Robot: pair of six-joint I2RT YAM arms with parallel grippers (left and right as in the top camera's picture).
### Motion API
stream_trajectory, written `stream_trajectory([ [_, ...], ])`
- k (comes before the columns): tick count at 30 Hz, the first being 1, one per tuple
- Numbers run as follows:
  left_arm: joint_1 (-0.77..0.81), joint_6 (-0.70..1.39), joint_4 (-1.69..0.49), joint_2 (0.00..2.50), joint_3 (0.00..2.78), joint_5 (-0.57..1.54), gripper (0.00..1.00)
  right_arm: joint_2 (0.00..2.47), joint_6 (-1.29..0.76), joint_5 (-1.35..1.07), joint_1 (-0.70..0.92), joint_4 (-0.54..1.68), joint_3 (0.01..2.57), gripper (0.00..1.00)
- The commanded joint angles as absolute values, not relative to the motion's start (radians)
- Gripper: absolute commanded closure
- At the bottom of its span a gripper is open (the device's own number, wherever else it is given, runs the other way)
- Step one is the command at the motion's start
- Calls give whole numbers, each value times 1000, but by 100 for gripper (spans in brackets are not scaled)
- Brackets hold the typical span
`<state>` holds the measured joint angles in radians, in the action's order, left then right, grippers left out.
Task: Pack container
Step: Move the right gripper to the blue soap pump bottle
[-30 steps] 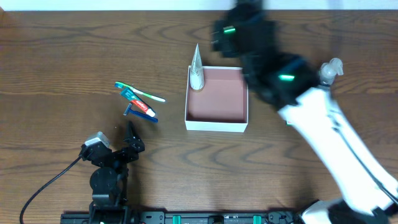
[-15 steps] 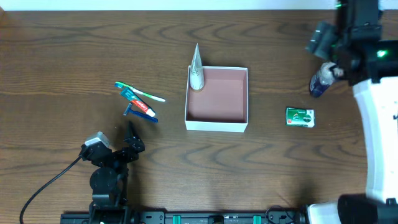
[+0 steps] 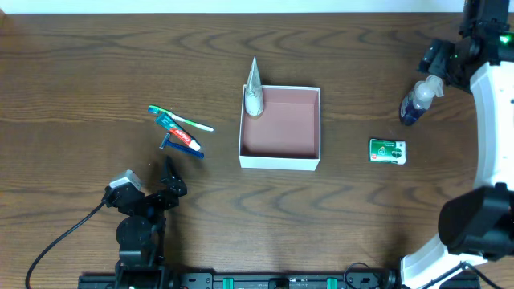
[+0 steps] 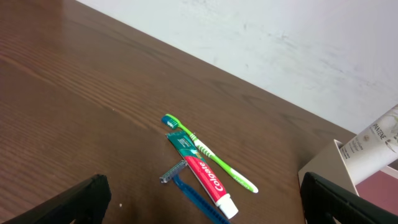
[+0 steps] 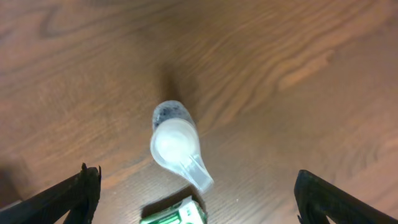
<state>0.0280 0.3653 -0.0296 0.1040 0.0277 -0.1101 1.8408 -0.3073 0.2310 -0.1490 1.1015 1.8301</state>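
Observation:
The container (image 3: 279, 162), a square white-walled box with a reddish-brown inside, sits mid-table. A white Pantene tube (image 3: 254, 90) leans in its far-left corner and also shows in the left wrist view (image 4: 372, 148). A green toothbrush (image 3: 183, 120), a Colgate toothpaste tube (image 3: 178, 133) and a blue razor (image 3: 185, 148) lie left of it. A blue spray bottle (image 3: 416, 102) stands at the right, with a green soap box (image 3: 387, 151) nearer. My right gripper (image 3: 440, 60) is open above the bottle (image 5: 176, 145). My left gripper (image 3: 169, 178) is open and empty, low at the front left.
The left wrist view shows the toothbrush (image 4: 211, 153), toothpaste (image 4: 203, 177) and razor (image 4: 186, 190) ahead of the open fingers (image 4: 205, 211), and a container corner (image 4: 322, 172) at the right. A black cable (image 3: 60, 241) runs at the front left.
My right arm has swung from over the container out to the far right, above the spray bottle. The left arm and the objects have not moved.

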Motion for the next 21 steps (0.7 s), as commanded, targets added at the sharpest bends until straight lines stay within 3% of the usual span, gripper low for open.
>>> stream_trajectory([
  [1,25,355,-62,104,4,-115,2,1870,-219,192,-161,1094,1825,6],
  [21,25,355,-62,104,4,-115,2,1905,-60,73,-197,998,1723,8],
])
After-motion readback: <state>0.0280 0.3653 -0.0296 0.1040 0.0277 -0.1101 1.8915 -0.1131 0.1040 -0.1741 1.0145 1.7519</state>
